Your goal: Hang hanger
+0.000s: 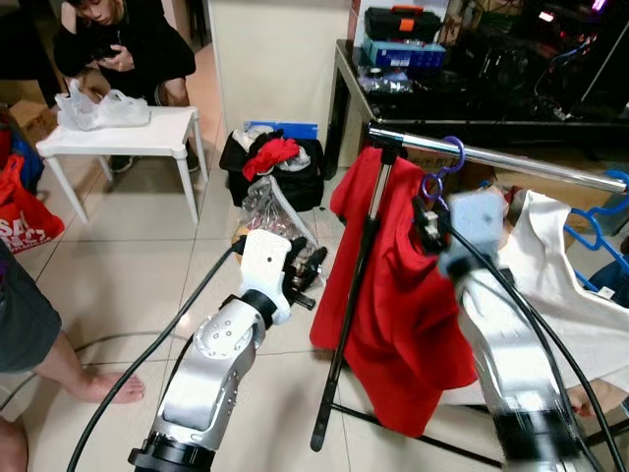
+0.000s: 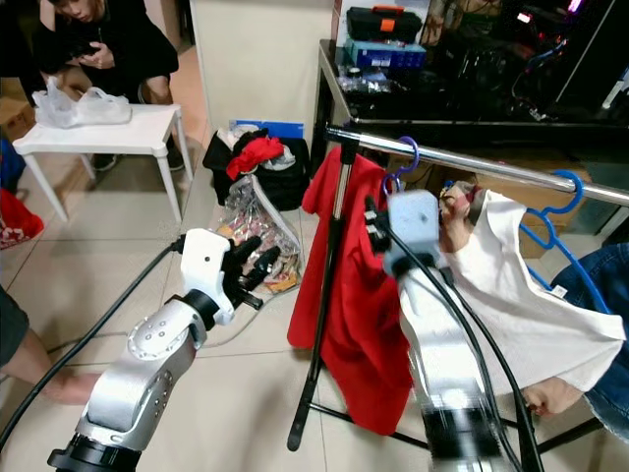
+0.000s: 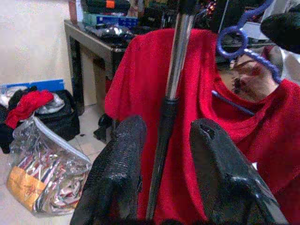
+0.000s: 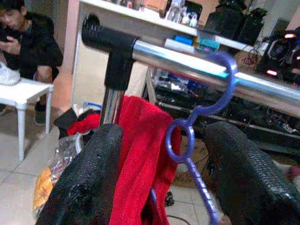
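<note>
- Two hangers sit on the chrome rail (image 2: 511, 169): a purple hanger (image 4: 206, 112) near the rail's left end and a blue hanger (image 2: 562, 211) further right.
- The purple hanger carries a red shirt (image 1: 393, 285); its hook is over the rail, just beside the black joint (image 4: 110, 44) that tops the upright pole (image 1: 354, 295).
- The blue hanger is empty; a white shirt (image 2: 531, 305) shows behind the rack, spread out to the right of the red one.
- The right gripper (image 4: 164, 183) is raised just below the rail, its fingers (image 4: 86, 187) spread wide to either side of the purple hanger's neck, with a gap showing on both sides; they do not touch it.
- The left gripper (image 3: 164, 173) hangs lower, left of the rack; its fingers (image 3: 119, 173) are apart and empty, pointing at the pole and the red shirt.
- On the tiled floor behind the left arm lie a black bag (image 1: 285, 177) with red cloth (image 1: 270, 152) on top and a clear plastic bag (image 3: 42, 173).
- A white table (image 1: 123, 133) stands at the far left with a plastic bag (image 1: 98, 106) on it; a person (image 1: 123, 44) in black crouches behind it.
- Another person's bare foot (image 1: 93, 379) shows at the left edge.
- A dark desk (image 1: 472, 93) behind the rack holds cases and electronics.
</note>
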